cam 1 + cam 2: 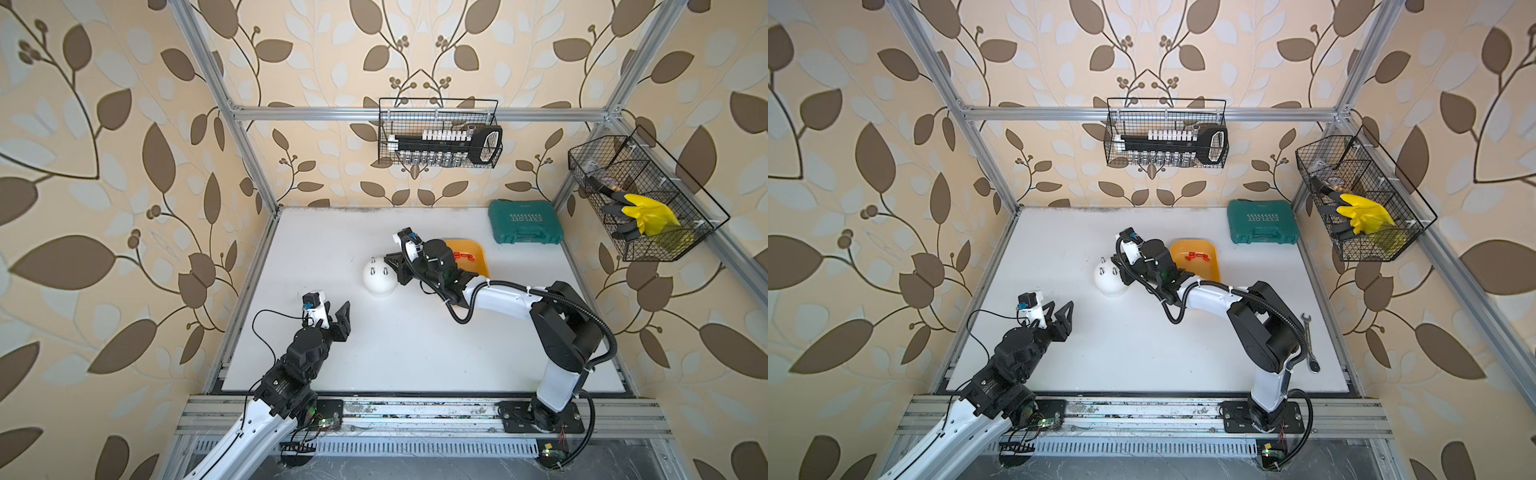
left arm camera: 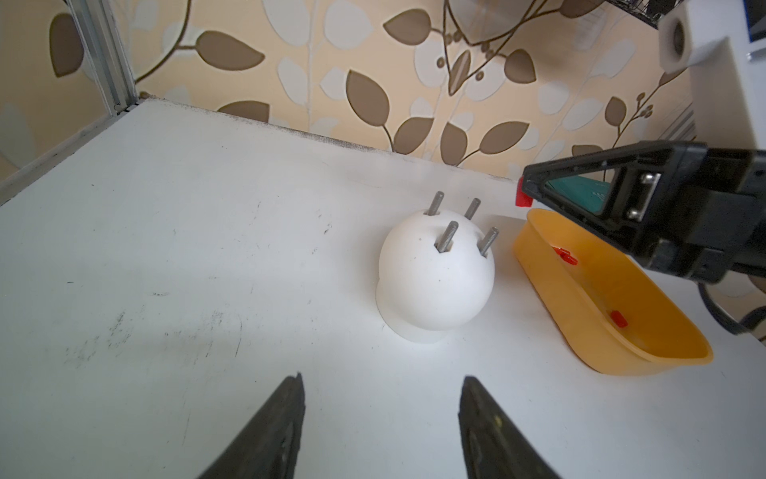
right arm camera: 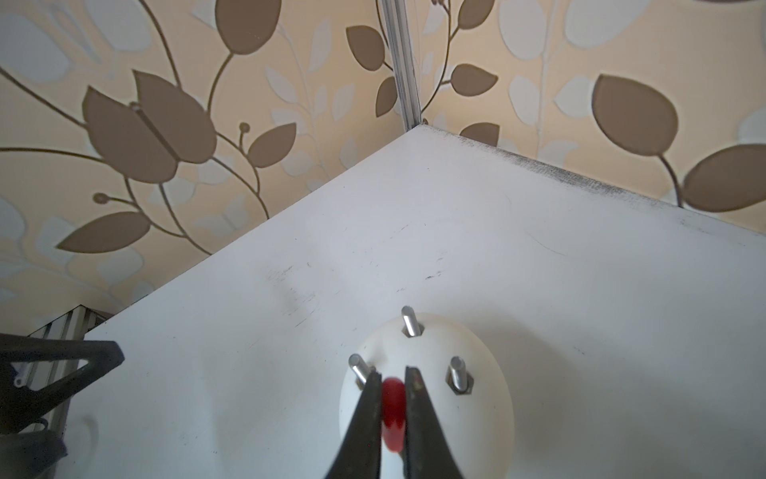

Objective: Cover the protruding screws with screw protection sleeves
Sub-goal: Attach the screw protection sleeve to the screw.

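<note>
Four bare screws on a white dome, one red sleeve pinched close by.
Both top views: the dome stands on the table beside an orange tray; the right gripper reaches its tray side, and the left gripper hangs well apart, jaws spread. Left wrist view: the sleeve sits at the right gripper's tip, higher than the screws; spare sleeves lie in the tray. Right wrist view: the right jaws clamp the sleeve, dome behind it.
</note>
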You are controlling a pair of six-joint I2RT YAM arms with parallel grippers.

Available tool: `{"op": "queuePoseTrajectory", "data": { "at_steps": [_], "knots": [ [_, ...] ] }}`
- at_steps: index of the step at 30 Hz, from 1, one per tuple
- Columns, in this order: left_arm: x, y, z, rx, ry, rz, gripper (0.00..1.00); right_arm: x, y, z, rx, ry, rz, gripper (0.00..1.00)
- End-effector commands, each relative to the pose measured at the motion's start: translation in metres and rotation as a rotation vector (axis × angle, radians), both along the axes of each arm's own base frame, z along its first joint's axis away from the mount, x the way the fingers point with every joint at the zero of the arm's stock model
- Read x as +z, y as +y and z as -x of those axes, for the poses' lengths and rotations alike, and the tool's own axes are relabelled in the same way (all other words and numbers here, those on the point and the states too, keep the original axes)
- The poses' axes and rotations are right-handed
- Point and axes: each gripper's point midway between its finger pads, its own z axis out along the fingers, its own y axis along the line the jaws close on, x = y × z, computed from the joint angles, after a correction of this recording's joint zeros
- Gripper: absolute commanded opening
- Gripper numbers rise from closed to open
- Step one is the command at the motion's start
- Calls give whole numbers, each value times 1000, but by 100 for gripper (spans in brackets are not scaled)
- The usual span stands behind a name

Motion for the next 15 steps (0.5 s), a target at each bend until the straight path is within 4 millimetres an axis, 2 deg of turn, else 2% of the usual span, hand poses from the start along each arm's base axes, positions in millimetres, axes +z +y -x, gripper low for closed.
{"op": "queuePoseTrajectory", "data": {
  "at_steps": [1,15],
  "knots": [
    [6,1,-2,2,-23,-4,62,-12,4,1,24,12,-10,12],
    [6,1,-3,2,-23,-7,62,-23,6,0,23,22,-15,12]
  ]
}}
